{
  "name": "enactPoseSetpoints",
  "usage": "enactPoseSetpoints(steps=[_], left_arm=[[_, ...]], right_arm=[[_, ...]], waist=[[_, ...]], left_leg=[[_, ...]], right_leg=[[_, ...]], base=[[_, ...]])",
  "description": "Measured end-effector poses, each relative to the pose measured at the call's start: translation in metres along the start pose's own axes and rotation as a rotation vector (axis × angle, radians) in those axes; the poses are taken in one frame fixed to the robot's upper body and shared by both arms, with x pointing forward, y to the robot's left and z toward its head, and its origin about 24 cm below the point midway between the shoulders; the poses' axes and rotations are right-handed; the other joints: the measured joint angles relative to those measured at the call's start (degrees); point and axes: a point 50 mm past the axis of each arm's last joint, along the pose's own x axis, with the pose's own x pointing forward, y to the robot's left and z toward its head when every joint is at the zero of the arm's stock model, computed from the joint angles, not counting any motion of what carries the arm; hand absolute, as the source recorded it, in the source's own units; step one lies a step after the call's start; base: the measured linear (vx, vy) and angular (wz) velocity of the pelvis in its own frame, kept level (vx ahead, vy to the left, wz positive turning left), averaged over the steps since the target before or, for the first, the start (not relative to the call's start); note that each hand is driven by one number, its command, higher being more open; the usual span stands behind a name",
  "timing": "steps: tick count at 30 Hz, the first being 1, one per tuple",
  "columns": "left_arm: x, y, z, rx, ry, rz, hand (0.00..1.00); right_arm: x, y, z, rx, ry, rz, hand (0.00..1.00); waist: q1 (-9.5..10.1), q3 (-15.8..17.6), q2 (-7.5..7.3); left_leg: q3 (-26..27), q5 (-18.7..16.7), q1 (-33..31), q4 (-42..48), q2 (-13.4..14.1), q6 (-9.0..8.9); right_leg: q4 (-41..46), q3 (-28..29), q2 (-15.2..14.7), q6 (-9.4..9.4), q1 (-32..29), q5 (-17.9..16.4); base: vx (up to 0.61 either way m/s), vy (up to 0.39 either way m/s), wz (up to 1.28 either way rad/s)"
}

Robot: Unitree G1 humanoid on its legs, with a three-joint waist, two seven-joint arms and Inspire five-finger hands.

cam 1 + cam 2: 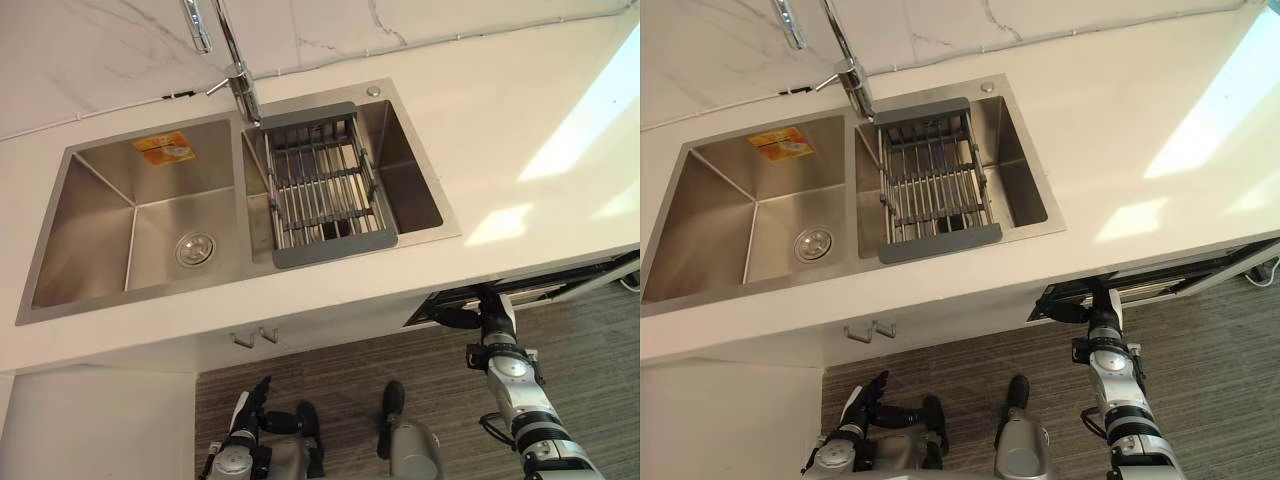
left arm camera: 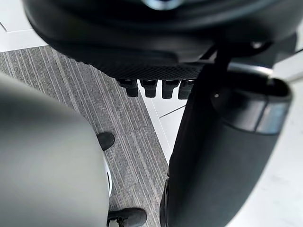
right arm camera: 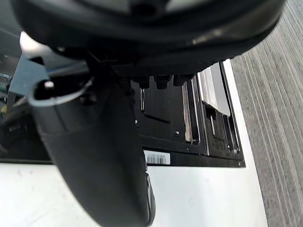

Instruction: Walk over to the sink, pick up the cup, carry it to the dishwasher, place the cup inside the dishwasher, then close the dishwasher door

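The dishwasher door (image 1: 560, 279) stands ajar under the counter at the right, with a dark gap along its top. My right hand (image 1: 460, 319) reaches into that gap at the door's left end. In the right wrist view its fingers (image 3: 156, 81) point straight at the black inner frame (image 3: 189, 142) above a white panel, holding nothing. My left hand (image 1: 256, 397) hangs low by my side, fingers relaxed and empty. The double steel sink (image 1: 100, 215) lies ahead in the white counter, with a grey dish rack (image 1: 320, 185) over its right basin.
A chrome faucet (image 1: 238, 75) rises behind the sink's divider. The left basin has a drain (image 1: 195, 248) and an orange sticker (image 1: 164, 149). Two hooks (image 1: 254, 338) hang on the cabinet front below. Striped grey floor (image 1: 590, 350) spreads before the dishwasher.
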Motion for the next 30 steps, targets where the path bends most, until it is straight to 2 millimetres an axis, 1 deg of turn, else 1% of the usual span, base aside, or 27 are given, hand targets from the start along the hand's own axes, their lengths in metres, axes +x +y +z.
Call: enactPoseSetpoints(steps=[4,6,8,12,14,15,18,21,22,24,25,26,29,30], left_arm=[[0.000,-0.001,0.001,-0.002,-0.002,-0.003,1.00],[0.000,-0.002,0.001,-0.003,-0.002,-0.003,1.00],[0.000,-0.002,0.001,-0.003,0.000,-0.003,1.00],[0.000,-0.002,-0.001,-0.003,0.009,-0.002,1.00],[0.000,0.000,-0.002,-0.011,0.015,0.008,1.00],[-0.001,0.003,-0.005,-0.015,0.025,0.018,1.00],[-0.002,0.008,-0.008,-0.022,0.038,0.033,1.00],[-0.004,0.011,-0.013,-0.017,0.054,0.040,1.00],[-0.004,0.011,-0.013,-0.016,0.054,0.041,1.00],[-0.004,0.013,-0.013,-0.013,0.055,0.045,1.00],[-0.005,0.014,-0.014,-0.013,0.059,0.047,1.00],[-0.006,0.016,-0.017,-0.015,0.068,0.053,1.00],[-0.008,0.019,-0.023,-0.038,0.084,0.073,1.00],[-0.009,0.020,-0.023,-0.042,0.085,0.077,1.00]], right_arm=[[-0.019,0.002,-0.011,-0.033,-0.011,0.055,1.00],[-0.036,0.011,-0.020,-0.012,-0.015,0.105,1.00],[-0.047,0.019,-0.023,0.029,-0.019,0.133,1.00],[-0.056,0.025,-0.030,0.096,0.000,0.120,1.00],[-0.062,0.029,-0.036,0.115,0.019,0.120,1.00],[-0.066,0.034,-0.042,0.123,0.037,0.121,1.00],[-0.076,0.038,-0.054,0.122,0.068,0.121,1.00],[-0.086,0.047,-0.081,0.097,0.175,0.138,1.00],[-0.088,0.049,-0.088,0.088,0.202,0.142,1.00],[-0.095,0.056,-0.108,0.083,0.302,0.156,1.00],[-0.097,0.057,-0.112,0.083,0.325,0.159,1.00],[-0.103,0.060,-0.124,0.089,0.383,0.160,1.00],[-0.112,0.059,-0.138,0.106,0.459,0.142,1.00],[-0.112,0.058,-0.140,0.106,0.469,0.139,1.00]], waist=[[-0.17,0.03,-0.05],[-0.21,0.05,-0.10],[-0.53,0.03,-0.19],[-0.58,-0.16,-0.52],[-0.54,-0.53,-1.06],[-0.53,-1.22,-1.74],[-0.49,-2.19,-2.86],[0.07,-4.27,-3.84],[0.32,-4.45,-3.93],[0.71,-4.82,-4.04],[0.74,-5.07,-3.99],[0.70,-5.45,-3.92],[0.72,-5.82,-3.94],[0.72,-5.90,-3.97]], left_leg=[[-1.38,-0.01,0.89,-0.28,0.44,-0.28],[-2.12,-0.17,1.94,-0.43,0.52,-0.52],[-2.89,-0.22,2.37,-0.64,0.56,-0.60],[-3.14,-0.40,3.17,-1.20,0.65,-0.90],[-3.23,-0.48,3.70,-1.39,0.85,-1.05],[-3.24,-0.48,4.04,-1.64,1.05,-1.12],[-3.42,-0.45,4.81,-2.01,1.27,-1.19],[-4.08,-0.64,5.38,-2.21,1.30,-1.49],[-4.21,-0.65,5.56,-2.20,1.29,-1.50],[-4.82,-0.65,6.35,-2.22,1.17,-1.51],[-4.93,-0.66,6.36,-2.23,1.14,-1.51],[-5.33,-0.65,6.59,-2.27,1.07,-1.51],[-6.11,-0.68,7.06,-2.41,1.01,-1.54],[-6.16,-0.68,7.07,-2.51,0.99,-1.54]], right_leg=[[-0.01,-1.18,0.54,-0.16,1.51,-0.54],[-0.06,-1.88,0.56,0.15,2.90,-1.34],[-0.36,-2.71,0.56,0.44,3.84,-1.68],[-1.20,-3.09,0.70,0.46,4.94,-1.70],[-1.83,-3.28,0.87,0.47,5.77,-1.69],[-2.08,-3.35,1.12,0.44,6.11,-1.68],[-2.93,-3.73,1.49,0.17,7.15,-1.49],[-4.06,-4.29,1.98,0.23,8.47,-1.45],[-4.28,-4.34,2.01,0.25,8.84,-1.44],[-5.07,-4.53,2.05,0.36,10.32,-1.38],[-5.22,-4.62,2.05,0.39,10.44,-1.36],[-5.66,-4.99,2.06,0.46,11.06,-1.32],[-5.80,-5.58,2.08,0.47,12.08,-1.32],[-5.82,-5.60,2.09,0.47,12.09,-1.32]], base=[[0.04,-0.043,0.12],[0.01,-0.017,0.16],[0.00,-0.011,0.18],[0.01,-0.002,0.05],[0.05,-0.011,0.01],[0.06,-0.022,0.01],[0.07,-0.024,0.04],[0.07,-0.023,0.09],[0.06,-0.010,0.10],[0.03,-0.001,0.14],[0.02,-0.001,0.13],[0.01,-0.004,0.12],[0.00,-0.003,0.14],[-0.04,0.004,0.10]])
